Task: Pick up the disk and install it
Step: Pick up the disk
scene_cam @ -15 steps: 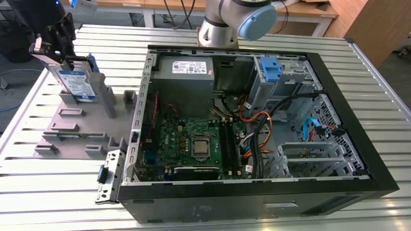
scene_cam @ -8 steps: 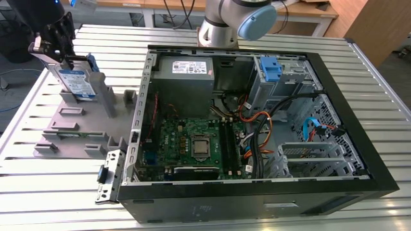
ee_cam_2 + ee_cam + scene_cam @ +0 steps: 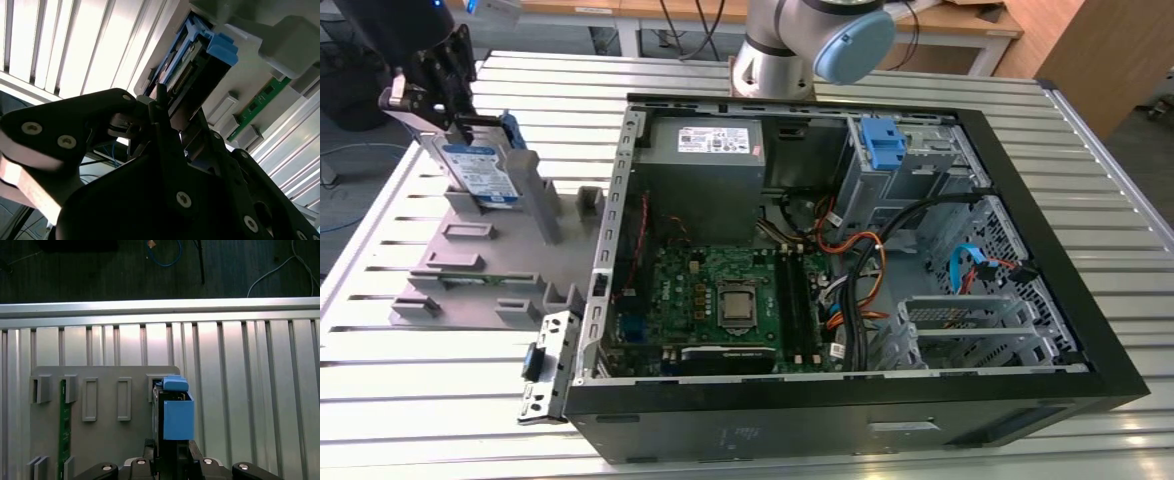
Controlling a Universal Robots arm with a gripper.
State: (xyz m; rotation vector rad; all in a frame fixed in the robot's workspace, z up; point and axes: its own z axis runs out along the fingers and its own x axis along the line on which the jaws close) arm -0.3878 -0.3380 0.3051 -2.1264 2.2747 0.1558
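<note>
The disk (image 3: 483, 172), a silver drive with a white-and-blue label in a blue caddy, stands on edge in a slot of the grey holder (image 3: 467, 270) at the exterior view's left, outside the computer case (image 3: 854, 250). My gripper (image 3: 467, 128) reaches down over its top end and looks shut on it. In the first wrist view the disk (image 3: 173, 410) is seen edge-on, with the gripper (image 3: 172, 454) straddling it. In the second wrist view the dark fingers (image 3: 161, 102) close on the end of the disk (image 3: 192, 55).
The open case holds a motherboard (image 3: 720, 300), a grey power supply (image 3: 707, 140), cables and a drive bay with a bare blue bracket (image 3: 885, 145). A green memory stick (image 3: 64, 420) stands in the holder. A metal bracket (image 3: 547, 365) lies by the case's near corner.
</note>
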